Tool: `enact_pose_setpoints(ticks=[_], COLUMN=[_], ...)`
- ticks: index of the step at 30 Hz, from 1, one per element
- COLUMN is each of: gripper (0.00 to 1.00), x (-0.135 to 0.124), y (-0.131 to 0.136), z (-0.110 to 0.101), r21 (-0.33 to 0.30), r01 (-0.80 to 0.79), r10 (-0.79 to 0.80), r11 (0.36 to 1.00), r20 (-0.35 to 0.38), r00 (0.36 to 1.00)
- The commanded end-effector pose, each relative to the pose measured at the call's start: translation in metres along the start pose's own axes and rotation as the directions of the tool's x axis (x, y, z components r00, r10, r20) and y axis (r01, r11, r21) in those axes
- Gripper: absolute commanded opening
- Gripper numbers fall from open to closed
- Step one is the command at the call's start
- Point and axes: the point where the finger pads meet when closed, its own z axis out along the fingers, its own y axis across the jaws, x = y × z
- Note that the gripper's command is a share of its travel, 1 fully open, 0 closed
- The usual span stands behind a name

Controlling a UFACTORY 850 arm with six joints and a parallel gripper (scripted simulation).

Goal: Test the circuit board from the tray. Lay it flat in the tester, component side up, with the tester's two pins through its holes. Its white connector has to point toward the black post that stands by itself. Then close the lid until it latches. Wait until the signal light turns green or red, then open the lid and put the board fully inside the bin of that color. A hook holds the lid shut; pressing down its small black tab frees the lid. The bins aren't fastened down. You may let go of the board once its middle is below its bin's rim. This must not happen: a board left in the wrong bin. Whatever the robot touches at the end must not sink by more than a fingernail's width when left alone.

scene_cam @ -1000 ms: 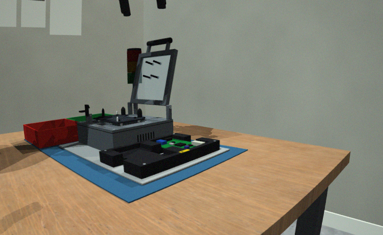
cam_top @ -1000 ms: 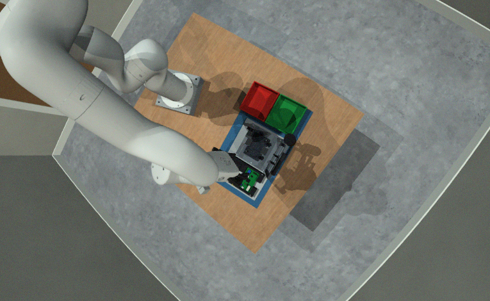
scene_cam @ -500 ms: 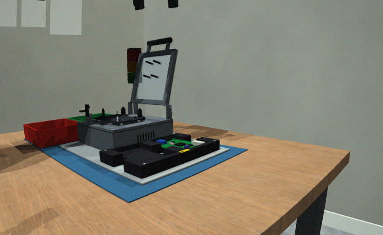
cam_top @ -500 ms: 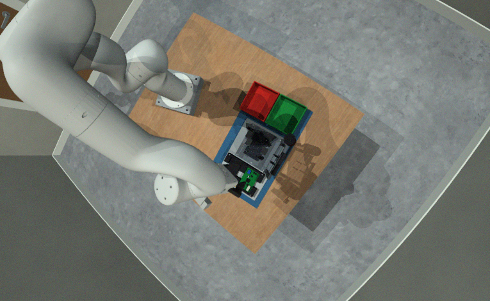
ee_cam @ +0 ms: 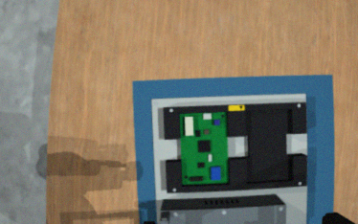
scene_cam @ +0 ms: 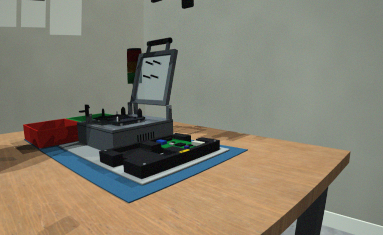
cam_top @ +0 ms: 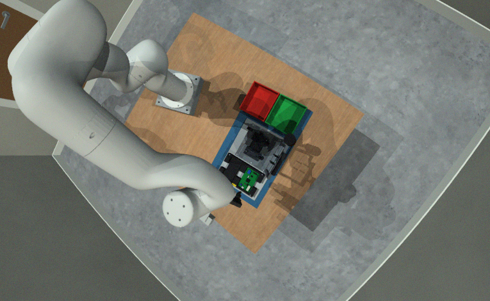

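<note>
The green circuit board (cam_top: 249, 179) (scene_cam: 169, 143) (ee_cam: 192, 158) lies component side up in one pocket of the black tray (scene_cam: 172, 166) (ee_cam: 238, 172). Its white connector (scene_cam: 198, 142) (ee_cam: 189, 125) is at the end away from the tester (cam_top: 252, 159) (scene_cam: 96, 135). The tester's lid (scene_cam: 171, 78) stands open. Two pale pins, several black posts and the hook (scene_cam: 86, 110) show on the tester. The signal light (scene_cam: 133, 65) is unlit. My gripper (scene_cam: 172, 2) is open and empty, high above the table; in the wrist view its fingertips are only partly visible at the lower edge.
The red bin (cam_top: 259, 100) (scene_cam: 32, 134) and green bin (cam_top: 285, 114) (scene_cam: 92, 117) stand side by side beyond the tester, opposite the tray. The tray's other pocket is empty. A blue mat (scene_cam: 128, 192) (ee_cam: 145, 144) lies underneath. The raised lid's handle (scene_cam: 159, 41) sticks up.
</note>
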Motion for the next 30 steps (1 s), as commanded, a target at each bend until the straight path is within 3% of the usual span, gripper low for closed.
enact_pose_setpoints(ticks=[1, 30], gripper=[1.0, 1.0], x=[0.0061, 0.0077], y=[-0.0016, -0.0016], z=[-0.0009, 0.0019], r21=[-0.028, -0.033], r01=[0.018, 0.022], r10=[-0.019, -0.023], r11=[0.999, 0.999], r20=[-0.017, -0.021], r00=[1.0, 1.0])
